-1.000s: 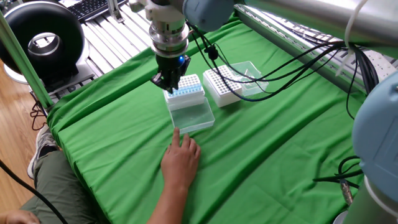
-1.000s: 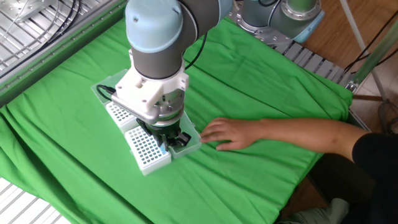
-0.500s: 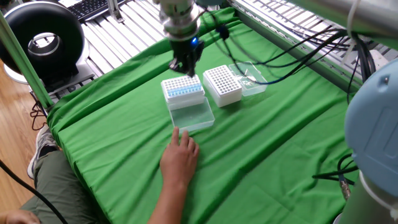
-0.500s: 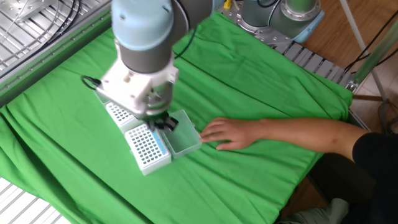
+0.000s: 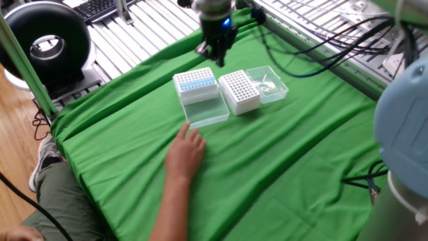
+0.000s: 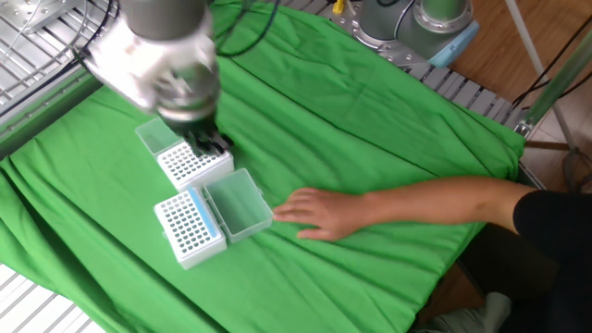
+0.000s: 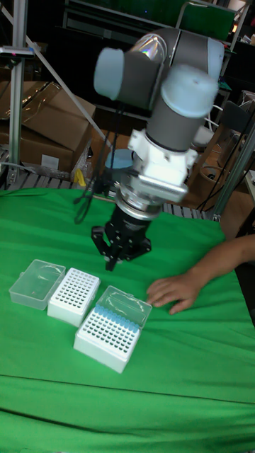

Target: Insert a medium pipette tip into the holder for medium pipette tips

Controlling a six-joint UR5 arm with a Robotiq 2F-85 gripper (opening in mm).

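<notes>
A white tip box with a row of blue tips (image 5: 196,82) stands with its clear lid (image 5: 206,110) folded open toward the front; it also shows in the other fixed view (image 6: 190,225) and the tall view (image 7: 106,336). A second white holder box (image 5: 239,92) (image 6: 190,162) (image 7: 74,296) stands beside it, with no tips that I can make out. My gripper (image 5: 212,55) (image 6: 213,146) (image 7: 110,258) hangs above the cloth just behind the two boxes. Its dark fingers are blurred, and I cannot tell whether a medium pipette tip is between them.
A person's hand (image 5: 186,150) (image 6: 319,211) (image 7: 173,290) rests on the green cloth (image 5: 301,154) just in front of the open lid. The second box's clear lid (image 5: 267,84) (image 7: 37,283) lies at its far side. Cables trail behind the arm.
My gripper has risen from the blue-tip box and moved back and right, past the boxes. The person's hand has shifted slightly along with the lid.
</notes>
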